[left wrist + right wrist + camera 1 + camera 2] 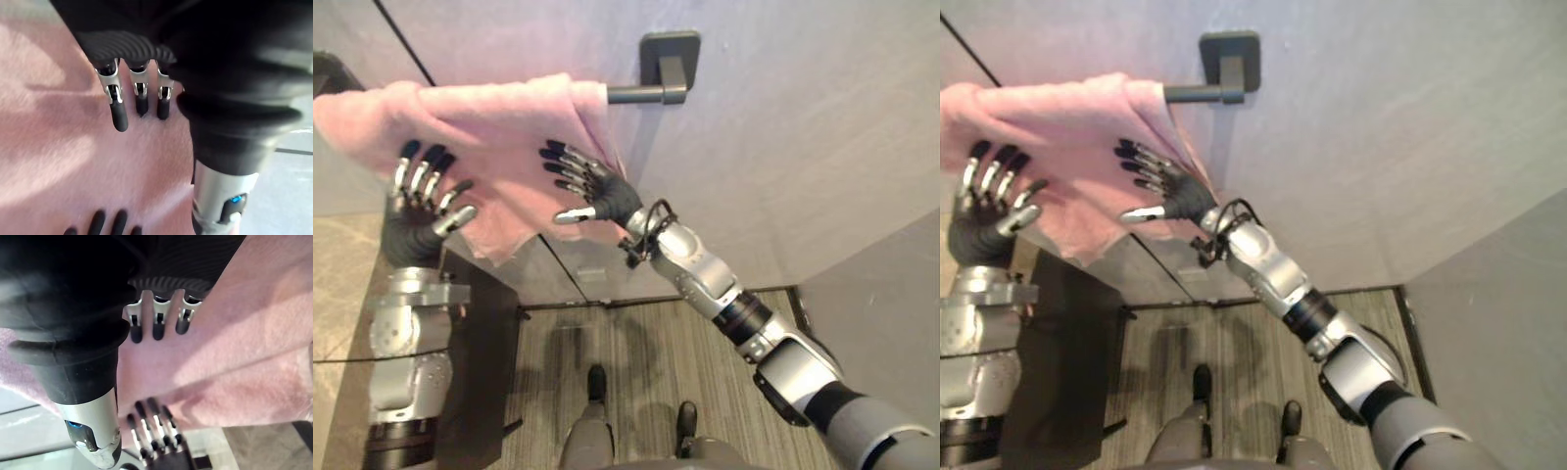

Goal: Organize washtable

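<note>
A pink towel [499, 127] hangs over a dark towel bar [641, 94] that juts out from a square mount [671, 59] on the pale grey wall [803, 117]. The cloth covers most of the bar. Only the short stretch next to the mount is bare, and the towel's far end reaches well away from the mount. Its lower edge hangs uneven below the bar.

Both hands are raised against the hanging cloth below the bar. The right hand [602, 196] is the one nearer the mount. Its fingers are straight and fanned apart, the dark tips lie on the towel, and the thumb sticks out to the side, so it grips nothing. The left hand [416, 211] is farther from the mount, at the towel's lower edge, and it too is flat, with straight, spread fingers and the thumb held apart. In the left wrist view its fingers [119, 110] lie extended over the pink cloth.

Under the far end of the bar, below the left hand, stands a dark counter [489, 343]. Beside it is a striped floor [636, 343].
</note>
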